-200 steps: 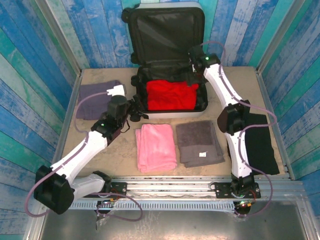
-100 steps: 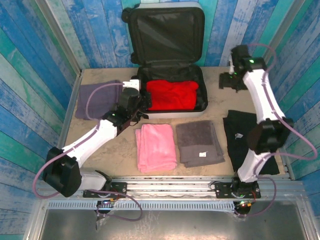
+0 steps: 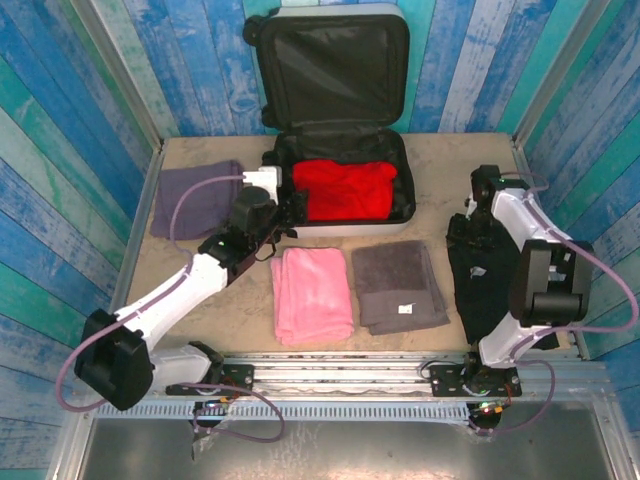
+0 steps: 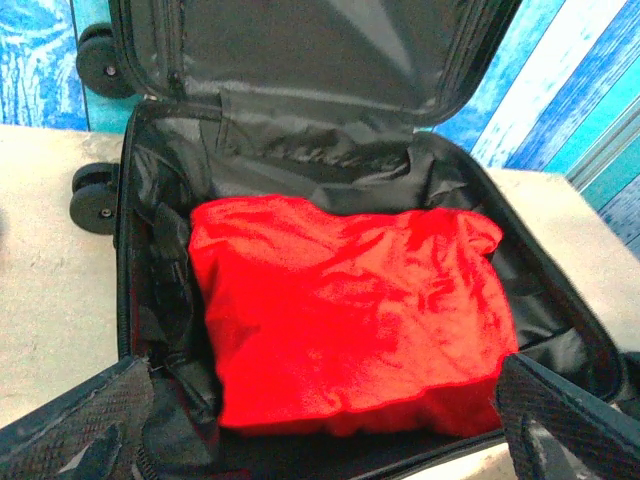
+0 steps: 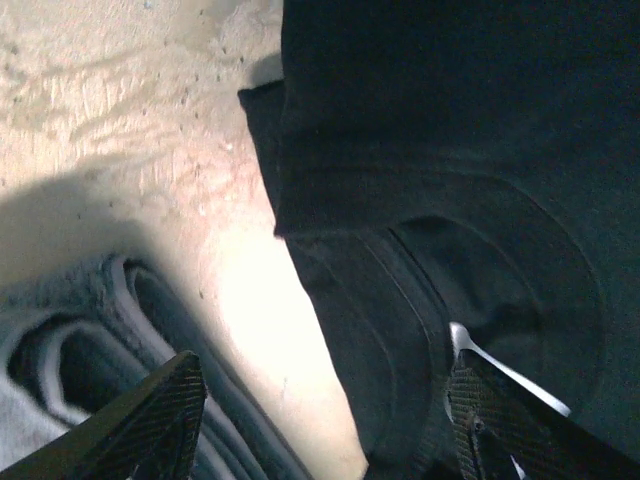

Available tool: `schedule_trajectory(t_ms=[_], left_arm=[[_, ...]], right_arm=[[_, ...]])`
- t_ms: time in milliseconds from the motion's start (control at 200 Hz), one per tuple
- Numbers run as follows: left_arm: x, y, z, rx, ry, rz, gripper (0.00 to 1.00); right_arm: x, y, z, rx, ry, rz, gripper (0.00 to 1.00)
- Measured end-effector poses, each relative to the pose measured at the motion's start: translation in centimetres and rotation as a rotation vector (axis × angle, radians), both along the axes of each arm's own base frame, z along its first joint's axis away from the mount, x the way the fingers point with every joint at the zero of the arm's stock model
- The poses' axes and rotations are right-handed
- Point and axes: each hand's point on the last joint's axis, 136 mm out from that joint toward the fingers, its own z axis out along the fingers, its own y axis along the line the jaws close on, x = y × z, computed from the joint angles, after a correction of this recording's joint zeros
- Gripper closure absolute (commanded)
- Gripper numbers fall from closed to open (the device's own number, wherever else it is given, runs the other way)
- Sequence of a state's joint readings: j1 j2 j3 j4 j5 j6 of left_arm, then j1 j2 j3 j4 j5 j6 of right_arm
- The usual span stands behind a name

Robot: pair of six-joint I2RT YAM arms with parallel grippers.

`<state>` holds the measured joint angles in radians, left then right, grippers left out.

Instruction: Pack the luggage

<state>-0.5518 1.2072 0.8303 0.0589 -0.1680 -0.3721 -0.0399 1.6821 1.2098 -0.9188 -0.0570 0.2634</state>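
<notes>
Hanging low over the folded black garment (image 3: pixel 495 285) on my right, my right gripper (image 5: pixel 320 420) has its jaws spread. One finger is above the dark cloth and the other near the folded grey towel (image 3: pixel 398 287), with nothing pinched between them. I judge it is lined up to take the black piece next. A folded pink towel (image 3: pixel 312 295) lies just beside the grey one, both near my bases on the sandy tabletop (image 3: pixel 440 170) where either arm can reach them.

Farther out, my left gripper (image 3: pixel 285 210) is released and empty at the near left corner of the white hard-shell luggage (image 3: pixel 400 215), probably to tidy the load. A folded purple towel (image 3: pixel 195 198) lies to its left.

At the far middle, the luggage lies open. Its base is flat and mouth up, holding a folded red garment (image 4: pixel 350 310), and its lid stands against the back wall. Its long axis runs left to right, with the wheels toward my left.
</notes>
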Motion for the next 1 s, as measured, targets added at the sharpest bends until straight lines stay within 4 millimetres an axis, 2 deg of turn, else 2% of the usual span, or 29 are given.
schedule_trajectory(t_ms=[75,175,300,361,481,611,666,701,796,876,996], left_arm=[[-0.3,0.1,0.7,-0.022,-0.011,0.000,0.09],[-0.8,0.4,0.6,-0.042,-0.009,0.007,0.09],[-1.4,0.8,0.0,-0.054,0.006,0.014,0.09],[-1.4,0.9,-0.1,-0.054,0.009,0.018,0.09],[-1.4,1.1,-0.4,-0.045,0.020,0.030,0.09],[-1.4,1.3,-0.6,-0.050,0.031,0.042,0.10],[-1.4,1.3,-0.6,-0.053,0.032,0.045,0.09],[-1.4,1.3,-0.6,-0.055,0.033,0.046,0.10],[-1.5,1.3,-0.7,-0.056,0.037,0.048,0.10],[-1.5,1.3,-0.7,-0.054,0.040,0.048,0.09],[-1.5,1.3,-0.7,-0.046,0.034,0.043,0.09]], right_arm=[[0.8,0.1,-1.0,0.008,-0.003,-0.005,0.45],[1.4,-0.1,-2.9,0.001,0.019,-0.006,0.51],[1.9,-0.4,-5.2,-0.016,0.063,-0.004,0.66],[2.5,-0.6,-5.3,-0.029,0.073,0.004,0.73],[5.9,-0.3,-4.7,-0.037,0.004,0.040,0.80],[10.2,1.7,-3.9,-0.036,-0.082,0.121,0.80],[11.8,2.8,-3.6,-0.036,-0.109,0.160,0.78],[12.7,3.6,-3.4,-0.037,-0.123,0.185,0.73],[14.7,5.2,-2.7,-0.045,-0.156,0.233,0.51],[15.1,6.0,-1.7,-0.052,-0.169,0.252,0.29],[14.4,5.0,0.6,-0.080,-0.189,0.221,0.16]])
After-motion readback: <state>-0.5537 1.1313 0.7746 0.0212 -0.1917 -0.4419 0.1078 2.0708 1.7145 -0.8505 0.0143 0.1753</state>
